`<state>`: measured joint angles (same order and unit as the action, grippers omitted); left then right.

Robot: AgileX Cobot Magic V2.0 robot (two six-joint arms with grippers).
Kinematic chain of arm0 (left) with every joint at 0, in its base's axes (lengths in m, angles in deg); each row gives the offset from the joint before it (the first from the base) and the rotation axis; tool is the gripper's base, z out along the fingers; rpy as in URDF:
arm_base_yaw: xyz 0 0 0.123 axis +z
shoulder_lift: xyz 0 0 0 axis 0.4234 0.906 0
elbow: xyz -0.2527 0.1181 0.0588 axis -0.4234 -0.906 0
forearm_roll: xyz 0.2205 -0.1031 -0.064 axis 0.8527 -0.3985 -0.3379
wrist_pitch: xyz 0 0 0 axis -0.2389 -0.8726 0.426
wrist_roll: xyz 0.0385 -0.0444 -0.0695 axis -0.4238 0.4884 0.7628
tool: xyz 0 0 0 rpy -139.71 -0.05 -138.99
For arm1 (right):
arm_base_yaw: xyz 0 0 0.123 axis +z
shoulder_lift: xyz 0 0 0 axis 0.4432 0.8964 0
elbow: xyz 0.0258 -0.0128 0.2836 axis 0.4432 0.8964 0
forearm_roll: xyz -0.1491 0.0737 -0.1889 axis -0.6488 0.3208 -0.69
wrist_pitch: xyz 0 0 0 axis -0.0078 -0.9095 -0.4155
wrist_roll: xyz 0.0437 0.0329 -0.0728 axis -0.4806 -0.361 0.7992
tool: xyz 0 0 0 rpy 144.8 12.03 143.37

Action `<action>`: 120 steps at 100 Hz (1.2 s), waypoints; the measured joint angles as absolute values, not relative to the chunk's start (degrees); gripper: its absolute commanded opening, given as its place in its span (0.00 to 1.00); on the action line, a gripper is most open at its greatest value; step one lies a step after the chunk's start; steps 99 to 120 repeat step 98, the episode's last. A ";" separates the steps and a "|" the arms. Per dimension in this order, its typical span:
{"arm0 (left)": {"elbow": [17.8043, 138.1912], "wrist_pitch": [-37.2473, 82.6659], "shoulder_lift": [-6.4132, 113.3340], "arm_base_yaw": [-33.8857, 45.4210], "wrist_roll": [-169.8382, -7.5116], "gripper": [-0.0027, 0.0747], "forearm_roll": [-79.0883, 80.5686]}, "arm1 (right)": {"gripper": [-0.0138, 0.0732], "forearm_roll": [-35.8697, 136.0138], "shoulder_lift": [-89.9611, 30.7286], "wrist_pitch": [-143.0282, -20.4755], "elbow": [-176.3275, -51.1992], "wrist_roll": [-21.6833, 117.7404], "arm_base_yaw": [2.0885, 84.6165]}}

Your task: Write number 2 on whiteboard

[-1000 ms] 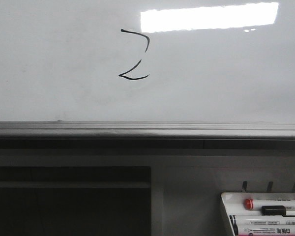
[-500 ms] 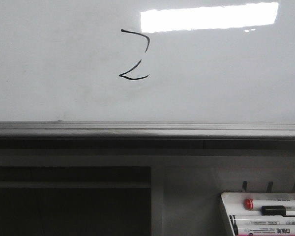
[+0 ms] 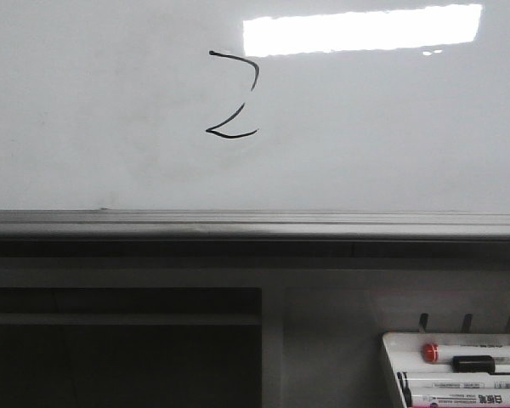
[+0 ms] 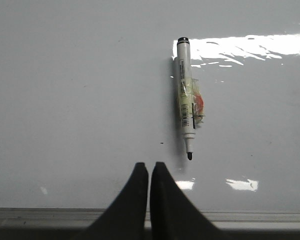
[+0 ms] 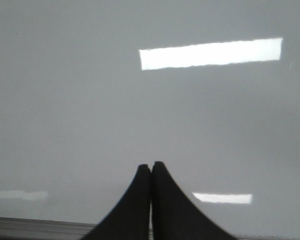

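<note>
The 2 [image 3: 234, 95] sits a little above the whiteboard's [image 3: 391, 153] bottom edge, apparently finished. Both claws, left [image 4: 149, 165] and right [image 5: 151, 165], are pressed together, empty; the marker [image 4: 186, 105] lies released.

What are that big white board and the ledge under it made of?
The whiteboard looks like glossy coated sheet, perhaps lacquered steel or melamine: it mirrors a ceiling light sharply. The ledge looks like brushed grey metal, probably aluminium, with a dull sheen.
</note>
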<state>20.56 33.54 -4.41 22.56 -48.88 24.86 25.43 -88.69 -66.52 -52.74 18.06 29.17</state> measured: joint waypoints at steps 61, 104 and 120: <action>20.56 33.54 -4.41 22.58 -48.88 0.01 24.86 | 0.07 26.80 -88.69 -68.53 -52.74 18.06 29.17; 20.56 33.54 -4.41 22.58 -48.88 0.01 24.86 | 0.07 26.99 -88.69 -68.53 -52.74 18.06 29.17; 20.56 33.54 -4.41 22.58 -48.88 0.01 24.86 | 0.07 26.99 -88.69 -68.53 -52.74 18.06 29.17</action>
